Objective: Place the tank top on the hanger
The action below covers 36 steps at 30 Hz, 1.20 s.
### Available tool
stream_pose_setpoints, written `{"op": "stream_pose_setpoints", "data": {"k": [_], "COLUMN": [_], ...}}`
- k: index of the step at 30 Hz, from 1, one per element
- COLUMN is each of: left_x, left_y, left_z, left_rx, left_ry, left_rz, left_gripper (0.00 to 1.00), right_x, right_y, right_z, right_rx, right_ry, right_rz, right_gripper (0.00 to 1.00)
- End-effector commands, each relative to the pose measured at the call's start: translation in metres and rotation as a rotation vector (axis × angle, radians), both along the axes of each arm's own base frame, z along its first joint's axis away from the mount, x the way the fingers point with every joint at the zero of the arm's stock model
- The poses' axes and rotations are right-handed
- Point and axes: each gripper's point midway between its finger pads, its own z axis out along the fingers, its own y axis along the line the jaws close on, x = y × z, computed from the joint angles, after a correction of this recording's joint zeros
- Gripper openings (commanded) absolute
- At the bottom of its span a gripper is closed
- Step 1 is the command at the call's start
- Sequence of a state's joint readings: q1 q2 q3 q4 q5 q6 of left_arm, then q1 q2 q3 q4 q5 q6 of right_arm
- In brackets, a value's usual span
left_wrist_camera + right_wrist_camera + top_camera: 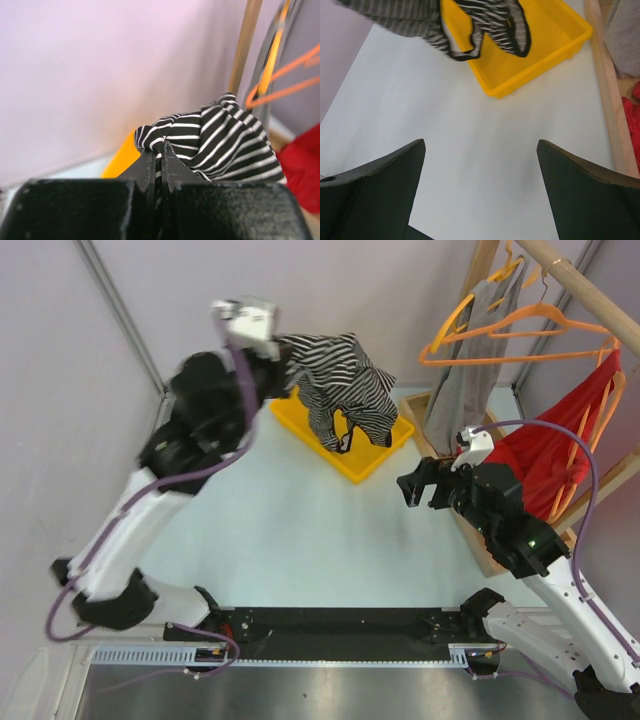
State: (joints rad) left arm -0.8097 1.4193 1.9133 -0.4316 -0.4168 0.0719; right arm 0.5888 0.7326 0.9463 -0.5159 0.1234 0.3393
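Note:
My left gripper (290,360) is raised at the back left and shut on the striped tank top (345,390). The garment hangs from it over the yellow tray (290,410). In the left wrist view the jaws (161,145) pinch a fold of the tank top (220,135). A bare orange hanger (545,356) hangs on the wooden rail at the back right, well right of the garment. My right gripper (412,488) is open and empty above the table, right of centre. In its wrist view the fingers (480,142) stand wide apart, with the tank top (485,20) and tray (555,45) ahead.
A grey garment (465,390) and a big red cloth (550,450) hang on other orange hangers from the wooden rack at the right. The rack's wooden base (602,75) runs along the table's right side. Grey walls stand behind and to the left.

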Motion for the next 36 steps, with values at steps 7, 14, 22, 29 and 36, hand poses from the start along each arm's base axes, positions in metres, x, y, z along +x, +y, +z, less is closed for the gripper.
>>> {"op": "stream_pose_setpoints", "data": {"k": [7, 14, 22, 29, 36], "left_x": [-0.092, -0.065, -0.066, -0.069, -0.068], "left_y": [0.068, 0.148, 0.146, 0.095, 0.077], "left_z": [-0.058, -0.269, -0.234, -0.219, -0.18], "left_rx": [0.022, 0.091, -0.063, -0.009, 0.021], "left_ry": [0.084, 0.532, 0.419, 0.461, 0.397], "left_rz": [-0.091, 0.375, 0.293, 0.007, -0.109], "left_gripper": [0.09, 1.0, 0.99, 0.99, 0.99], "right_x": [0.0, 0.001, -0.01, -0.025, -0.004], "right_y": [-0.004, 0.005, 0.011, 0.005, -0.009], "right_z": [0.012, 0.005, 0.013, 0.053, 0.149], "right_rx": [0.024, 0.032, 0.07, 0.068, 0.07], "right_ry": [-0.031, 0.002, 0.007, -0.032, -0.184], "right_rz": [-0.02, 0.012, 0.063, 0.1, -0.004], "right_gripper": [1.0, 1.0, 1.0, 1.0, 1.0]}}
